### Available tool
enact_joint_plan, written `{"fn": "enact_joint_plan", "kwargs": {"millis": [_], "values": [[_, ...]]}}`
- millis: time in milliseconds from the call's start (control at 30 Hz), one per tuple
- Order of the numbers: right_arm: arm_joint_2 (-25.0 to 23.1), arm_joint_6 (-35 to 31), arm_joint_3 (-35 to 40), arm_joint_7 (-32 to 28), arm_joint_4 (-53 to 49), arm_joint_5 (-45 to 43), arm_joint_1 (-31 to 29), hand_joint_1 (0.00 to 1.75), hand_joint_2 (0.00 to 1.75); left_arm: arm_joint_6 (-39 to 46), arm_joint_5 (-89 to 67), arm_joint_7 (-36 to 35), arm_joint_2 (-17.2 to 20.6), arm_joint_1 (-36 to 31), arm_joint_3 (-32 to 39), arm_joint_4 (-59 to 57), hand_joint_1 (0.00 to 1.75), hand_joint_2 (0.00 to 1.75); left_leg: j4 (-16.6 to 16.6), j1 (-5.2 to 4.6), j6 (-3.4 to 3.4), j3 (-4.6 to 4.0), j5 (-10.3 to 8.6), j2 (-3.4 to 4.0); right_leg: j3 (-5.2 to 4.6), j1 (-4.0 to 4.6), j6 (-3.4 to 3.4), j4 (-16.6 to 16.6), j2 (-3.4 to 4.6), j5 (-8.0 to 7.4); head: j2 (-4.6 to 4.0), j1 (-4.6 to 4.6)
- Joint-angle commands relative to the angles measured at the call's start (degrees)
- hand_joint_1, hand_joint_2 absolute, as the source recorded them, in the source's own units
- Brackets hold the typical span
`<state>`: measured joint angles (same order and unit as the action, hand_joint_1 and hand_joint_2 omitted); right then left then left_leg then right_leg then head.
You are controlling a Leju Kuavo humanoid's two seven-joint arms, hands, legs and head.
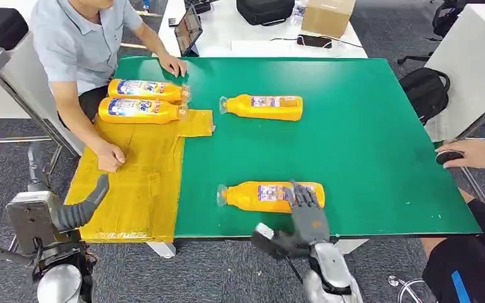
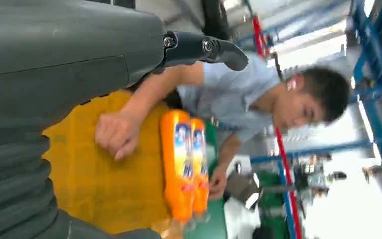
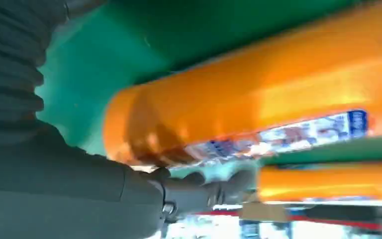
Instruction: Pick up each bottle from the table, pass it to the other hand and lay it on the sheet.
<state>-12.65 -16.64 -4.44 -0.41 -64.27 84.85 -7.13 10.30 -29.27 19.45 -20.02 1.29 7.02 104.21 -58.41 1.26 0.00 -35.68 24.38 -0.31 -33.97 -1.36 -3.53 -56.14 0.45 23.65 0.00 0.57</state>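
Near bottle (image 1: 270, 196) | close to table's (image 1: 379, 151) front edge | orange, lying (cap leftward) | right hand (image 1: 306, 214) fingers draped over it, grasp uncertain | left hand (image 1: 79, 211) empty, spread

Near bottle (image 3: 238, 99) blurred (cap end cut off)

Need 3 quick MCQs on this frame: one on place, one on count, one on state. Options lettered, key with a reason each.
1. Where does the right hand sit?
A. on the near bottle
B. on the yellow sheet
C. on the far bottle

2. How many bottles lie at the sheet's far end?
A. none
B. two
C. four

3. What is the left hand doing?
A. holding a bottle
B. pressing the sheet
C. holding nothing

Key: 1 A, its fingers lie over the near bottle's base end. 2 B, the upper sheet bottle and lower sheet bottle lie side by side. 3 C, it hangs beside the table, nothing in it.
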Motion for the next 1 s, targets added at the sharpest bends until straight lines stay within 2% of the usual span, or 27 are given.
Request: {"fn": "enact_joint_plan", "kwargs": {"millis": [33,200,700,733,767,900,1000], "values": [[2.9,-5.5,-1.3,0.6,28.7,5.2,-13.7,0.0,1.75,0.5,0.3,0.1,0.0,-2.9,-1.1,-7.4,0.0,1.75,0.0,0.02,0.08,0.28,-0.05,-0.05,0.13,0.05,0.1,0.1,-0.09,0.0,0.0,0.07],[2.6,-4.9,-1.3,0.1,27.5,5.2,-13.4,0.0,1.75,0.3,0.5,0.1,0.0,-2.8,-1.1,-7.2,0.0,1.75,0.1,0.02,0.09,0.46,-0.06,-0.04,0.47,0.07,0.13,0.2,-0.16,-0.08,0.0,0.02],[1.8,-2.4,-2.4,-0.5,30.0,5.0,-14.7,0.0,1.75,-0.9,0.6,-0.3,0.0,-2.9,-0.9,-8.1,0.0,1.75,0.1,0.03,0.05,0.47,-0.09,0.04,0.35,0.07,0.18,0.1,0.07,-0.21,0.0,0.0],[1.8,-0.9,-2.9,-0.8,31.3,4.8,-15.1,0.37,1.75,-1.0,0.6,-0.1,0.0,-3.0,-0.9,-8.1,0.0,1.75,0.1,0.04,0.07,0.51,-0.12,0.0,0.4,0.09,0.25,0.1,0.01,-0.21,0.0,0.02],[1.8,0.3,-3.5,-0.9,32.4,4.2,-15.4,1.75,1.75,-1.0,0.6,0.0,0.0,-3.0,-0.8,-8.3,0.0,1.75,0.1,0.03,0.06,0.55,-0.1,0.0,0.44,0.08,0.22,0.1,0.02,-0.2,0.0,0.0],[2.0,0.3,-6.0,-1.8,35.2,2.0,-15.6,1.75,1.75,-2.6,2.1,-0.3,0.0,-3.3,-0.7,-9.8,0.0,1.75,0.1,0.03,0.07,0.68,-0.12,-0.01,0.52,0.08,0.21,0.1,0.03,-0.21,0.0,0.0],[2.0,3.7,-10.7,-6.8,37.0,-4.7,-15.5,1.75,1.75,-2.8,2.7,0.2,0.0,-4.0,-0.7,-11.2,0.0,1.75,0.1,0.02,0.06,0.89,-0.11,-0.18,0.23,0.08,0.39,0.2,-0.15,-0.01,0.0,0.02]]}}
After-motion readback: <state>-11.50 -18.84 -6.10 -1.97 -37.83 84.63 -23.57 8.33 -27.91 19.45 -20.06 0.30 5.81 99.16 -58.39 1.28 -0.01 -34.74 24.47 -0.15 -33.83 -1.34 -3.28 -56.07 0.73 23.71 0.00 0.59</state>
